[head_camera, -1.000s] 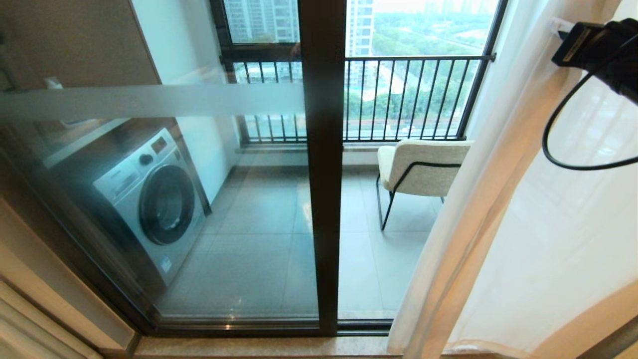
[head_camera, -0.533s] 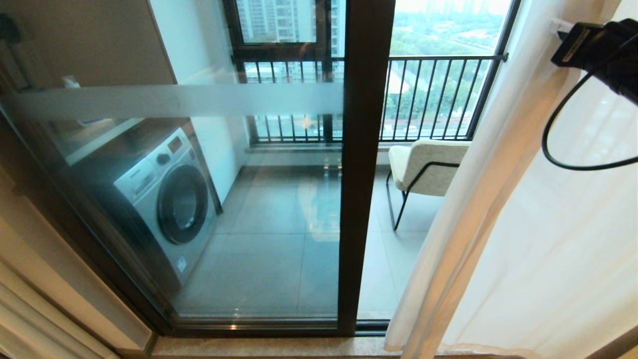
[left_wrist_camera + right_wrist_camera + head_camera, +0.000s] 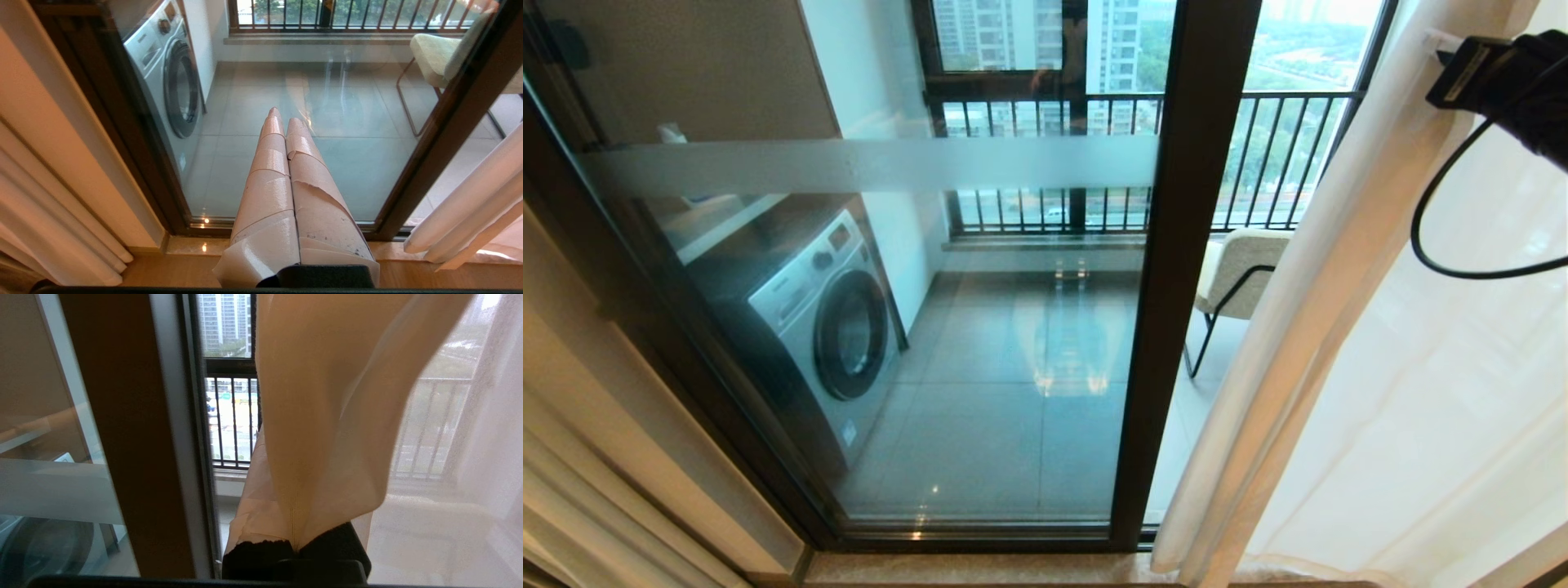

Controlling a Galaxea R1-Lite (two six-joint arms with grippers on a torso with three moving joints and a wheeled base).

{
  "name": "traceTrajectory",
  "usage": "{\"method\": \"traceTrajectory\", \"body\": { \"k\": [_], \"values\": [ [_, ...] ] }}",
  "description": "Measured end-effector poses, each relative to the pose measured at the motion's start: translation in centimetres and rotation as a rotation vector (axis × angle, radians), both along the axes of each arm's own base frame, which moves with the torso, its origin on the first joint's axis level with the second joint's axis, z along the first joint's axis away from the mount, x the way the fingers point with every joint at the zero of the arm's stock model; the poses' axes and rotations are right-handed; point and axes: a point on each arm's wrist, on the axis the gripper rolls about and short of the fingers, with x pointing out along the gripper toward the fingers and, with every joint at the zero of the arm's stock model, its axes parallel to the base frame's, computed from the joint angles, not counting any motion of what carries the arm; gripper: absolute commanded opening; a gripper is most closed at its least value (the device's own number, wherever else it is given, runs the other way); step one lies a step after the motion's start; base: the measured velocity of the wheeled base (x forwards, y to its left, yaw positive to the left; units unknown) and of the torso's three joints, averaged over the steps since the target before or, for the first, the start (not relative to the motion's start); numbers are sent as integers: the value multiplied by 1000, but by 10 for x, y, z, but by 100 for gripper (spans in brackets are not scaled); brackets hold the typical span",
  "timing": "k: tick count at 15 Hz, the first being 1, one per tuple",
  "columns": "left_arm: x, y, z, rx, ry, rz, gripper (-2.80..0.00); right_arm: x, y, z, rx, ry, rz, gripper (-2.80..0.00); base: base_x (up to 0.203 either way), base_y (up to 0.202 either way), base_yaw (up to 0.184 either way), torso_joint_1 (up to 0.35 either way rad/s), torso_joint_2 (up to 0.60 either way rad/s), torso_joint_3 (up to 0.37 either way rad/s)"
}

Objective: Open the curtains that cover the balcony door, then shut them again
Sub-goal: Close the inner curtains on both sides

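Head view: balcony door filling the middle, dark frame upright, frosted band across the left glass panel. Behind the glass, washing machine on the left, chair partly hidden by the frame and fabric, railing beyond. Sheer curtain bunched at the right, hem down at the sill. Right arm at the top right corner, black cable looped below it, fabric pinched at its tip.

Left wrist view: left claw pressed shut, taped fingers together, holding nothing, pointing at the glass low down; beige drape at one side, sheer folds at the other.

Right wrist view: right claw clamped on the curtain, fold of fabric rising from between the black pads, door frame just beside.
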Motion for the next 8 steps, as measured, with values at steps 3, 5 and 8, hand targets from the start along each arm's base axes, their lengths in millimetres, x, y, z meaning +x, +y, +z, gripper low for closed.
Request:
{"method": "traceTrajectory", "body": {
  "k": [3, 5, 8],
  "values": [
    [0, 0, 0, 1, 0, 1, -280, 0, 0, 0, 0, 1, 0, -280, 0, 181, 3, 4, 4, 2],
    [0, 0, 0, 0, 0, 2, -280, 0, 0, 0, 0, 1, 0, -280, 0, 183, 5, 3, 4, 3],
    [0, 0, 0, 0, 0, 2, -280, 0, 0, -1, 0, 4, 0, -280, 0, 174, 1, 3, -1, -1]
  ]
}}
